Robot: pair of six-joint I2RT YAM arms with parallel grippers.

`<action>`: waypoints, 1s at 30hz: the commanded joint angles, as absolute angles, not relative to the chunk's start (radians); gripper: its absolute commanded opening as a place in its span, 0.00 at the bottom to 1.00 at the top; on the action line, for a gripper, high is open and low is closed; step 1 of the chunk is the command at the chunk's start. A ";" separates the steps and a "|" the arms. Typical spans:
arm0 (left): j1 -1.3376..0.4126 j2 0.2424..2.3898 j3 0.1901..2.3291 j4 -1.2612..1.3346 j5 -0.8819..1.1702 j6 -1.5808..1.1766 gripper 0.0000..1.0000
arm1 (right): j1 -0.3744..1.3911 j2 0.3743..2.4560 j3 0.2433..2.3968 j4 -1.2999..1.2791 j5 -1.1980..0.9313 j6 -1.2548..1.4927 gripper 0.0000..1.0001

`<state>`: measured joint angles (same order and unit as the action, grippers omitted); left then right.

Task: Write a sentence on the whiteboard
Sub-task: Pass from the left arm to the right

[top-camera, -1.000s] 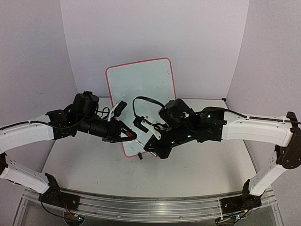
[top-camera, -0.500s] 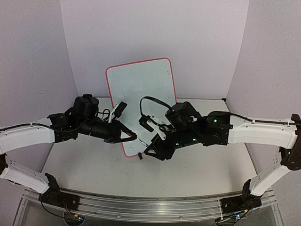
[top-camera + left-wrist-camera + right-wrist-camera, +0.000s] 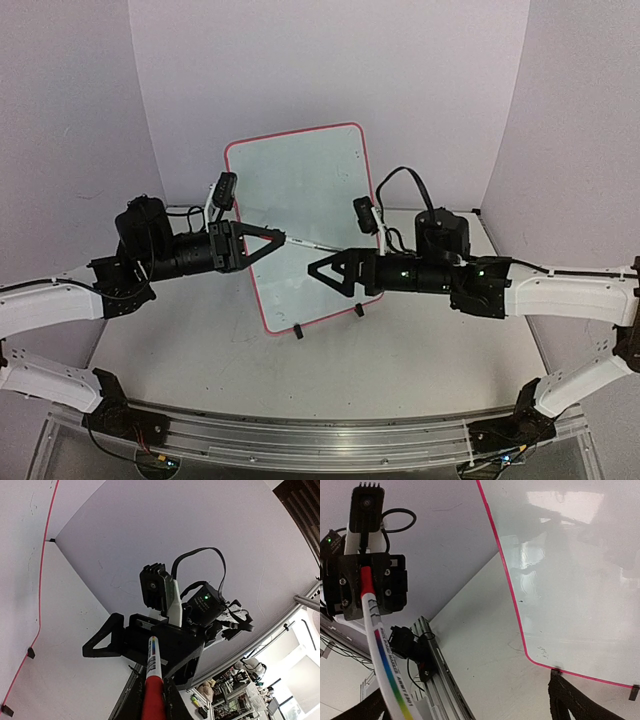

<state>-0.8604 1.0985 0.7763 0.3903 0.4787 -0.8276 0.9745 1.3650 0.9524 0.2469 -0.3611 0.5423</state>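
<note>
The whiteboard [image 3: 300,200], glossy white with a red-pink rim, leans upright at the middle of the table; the right wrist view shows its lower corner [image 3: 570,580]. Its face looks blank and the sentence does not show in any view. My left gripper [image 3: 284,240] hangs in front of the board's left half, shut on the red end of a slim marker [image 3: 315,246]. In the left wrist view the marker [image 3: 152,665] points out at the right gripper. My right gripper [image 3: 315,272] faces it with fingers open around the marker's white end [image 3: 385,660].
Black clips [image 3: 298,331] of the wire stand hold the board's bottom edge. Purple walls close in the back and both sides. A metal rail [image 3: 300,440] with the arm bases runs along the near table edge.
My right gripper has opened and let go of the marker. My left gripper has shut on it. Both arms rose from the board's bottom edge and drew apart.
</note>
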 commanded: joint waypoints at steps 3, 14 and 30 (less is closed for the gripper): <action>-0.861 1.099 0.768 0.603 0.524 -0.880 0.00 | 0.971 1.378 0.949 0.700 -0.563 0.822 0.92; -0.860 1.103 0.782 0.606 0.535 -0.878 0.00 | 0.970 1.393 0.999 0.757 -0.654 0.881 0.77; -0.861 1.141 0.803 0.534 0.556 -0.879 0.00 | 0.970 1.409 1.014 0.757 -0.663 0.884 0.67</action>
